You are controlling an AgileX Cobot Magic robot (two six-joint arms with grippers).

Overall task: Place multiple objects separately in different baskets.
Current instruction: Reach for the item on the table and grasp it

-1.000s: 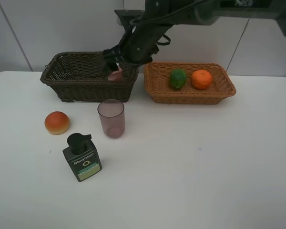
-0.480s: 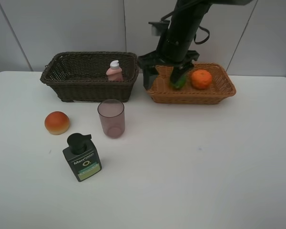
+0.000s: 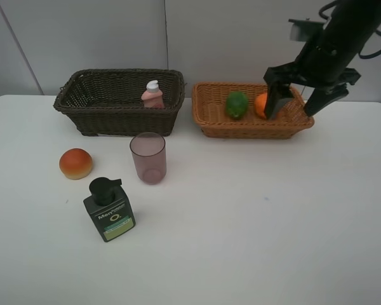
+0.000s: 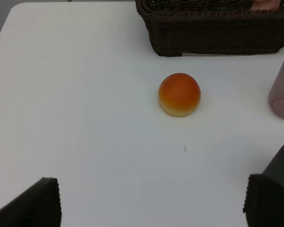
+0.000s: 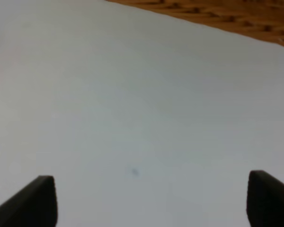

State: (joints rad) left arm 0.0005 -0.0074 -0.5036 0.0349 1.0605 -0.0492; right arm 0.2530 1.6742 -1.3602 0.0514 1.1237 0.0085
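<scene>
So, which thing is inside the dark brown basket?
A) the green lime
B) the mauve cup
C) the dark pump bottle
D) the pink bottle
D: the pink bottle stands upright inside the dark brown basket, and nothing else shows in there.

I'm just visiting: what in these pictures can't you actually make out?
Tangerine: high view, partly behind a finger of the right gripper.
Pink bottle: high view, base hidden by the wall of the dark basket.
Mauve cup: left wrist view, cut off by the picture's edge.
Pump bottle: high view, label's small print too small to read.
</scene>
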